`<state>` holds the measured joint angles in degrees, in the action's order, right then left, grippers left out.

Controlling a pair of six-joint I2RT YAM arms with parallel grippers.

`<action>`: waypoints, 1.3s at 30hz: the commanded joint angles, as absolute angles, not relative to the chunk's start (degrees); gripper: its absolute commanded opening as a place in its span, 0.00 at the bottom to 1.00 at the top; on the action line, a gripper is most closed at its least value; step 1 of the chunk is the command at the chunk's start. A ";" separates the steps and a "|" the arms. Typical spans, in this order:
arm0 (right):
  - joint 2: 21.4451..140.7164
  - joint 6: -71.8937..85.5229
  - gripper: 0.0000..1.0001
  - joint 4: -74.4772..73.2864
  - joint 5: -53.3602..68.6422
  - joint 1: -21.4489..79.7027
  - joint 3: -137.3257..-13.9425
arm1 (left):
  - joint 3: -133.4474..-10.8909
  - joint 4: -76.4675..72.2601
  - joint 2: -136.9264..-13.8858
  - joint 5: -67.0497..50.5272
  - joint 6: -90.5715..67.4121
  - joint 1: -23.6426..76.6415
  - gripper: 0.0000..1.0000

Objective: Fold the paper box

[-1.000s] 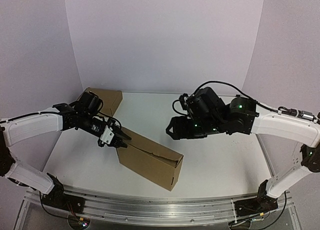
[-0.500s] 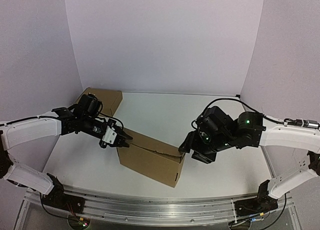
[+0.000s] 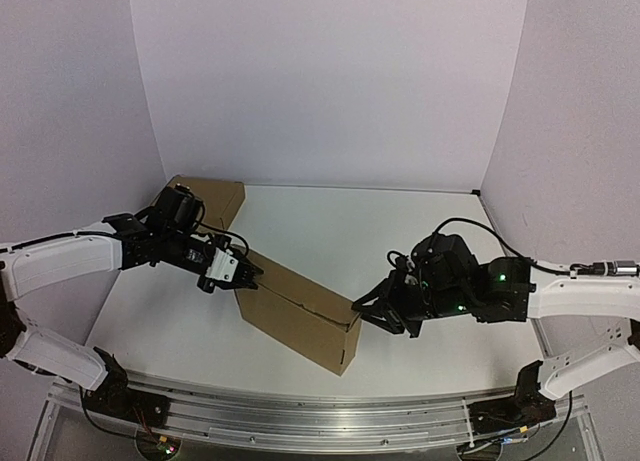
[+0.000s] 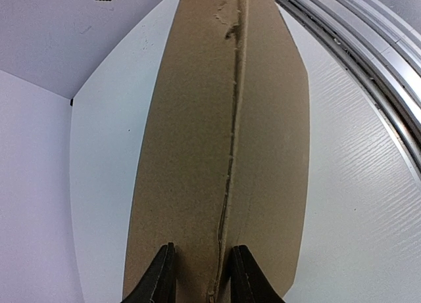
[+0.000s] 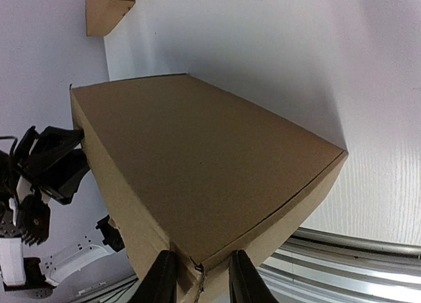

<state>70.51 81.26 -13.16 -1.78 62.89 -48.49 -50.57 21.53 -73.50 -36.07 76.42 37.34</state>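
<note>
**ITEM: PAPER BOX, HELD AT BOTH ENDS: HAZARDS OF THE PRESENT HOLD**

**Location.** The paper box (image 3: 300,316) lies slantwise on the near middle of the counter (image 3: 330,231), between the two arms. It appears closed up into a shallow carton. Whether either end is lifted off the surface cannot be told. A second brown box (image 3: 205,201) stands well apart at the far left corner.

**Left gripper** (image 3: 245,278). Jaws are closed on the box's left end, one finger on either side of the long seam (image 4: 230,152).

**Right gripper** (image 3: 365,311). Jaws are closed about the right-hand corner, with cardboard between them. Only the tip of the corner is taken.

**Condition.** The seam runs the length of the panel and looks ragged towards its far end (image 4: 230,27).

**Risks, as judged:**
- Seam splitting further if the two arms draw apart or twist against each other, since the ragged stretch is the weak point
- Corner crushed or creased by the right jaws, as a point of board gives little to bear on
- Corner slipping free of that shallow hold, which would leave the box to swing on the left grip alone
- Lid panel springing open if the left jaws let go before the flap is seated
- Box pushed towards the near rail (image 3: 300,411) and off the counter, since it already sits close to that edge
</note>
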 commanded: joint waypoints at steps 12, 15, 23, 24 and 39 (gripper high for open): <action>71.03 67.72 0.58 -7.59 6.30 63.76 -44.33 | -47.84 28.70 -80.78 -28.89 66.49 38.06 0.00; 72.03 67.38 0.60 -6.61 8.02 63.84 -45.39 | -47.71 28.69 -80.89 -28.97 66.50 38.06 0.00; 74.02 67.50 0.48 -6.44 9.54 64.39 -43.41 | -48.14 29.28 -81.15 -28.83 66.02 38.06 0.00; 74.55 67.05 0.43 -6.90 9.81 64.53 -43.20 | -48.13 29.36 -81.22 -28.84 65.76 38.06 0.00; 77.57 39.27 0.16 -25.71 -11.06 66.01 -52.87 | -48.04 29.24 -78.36 -33.49 63.93 38.01 0.06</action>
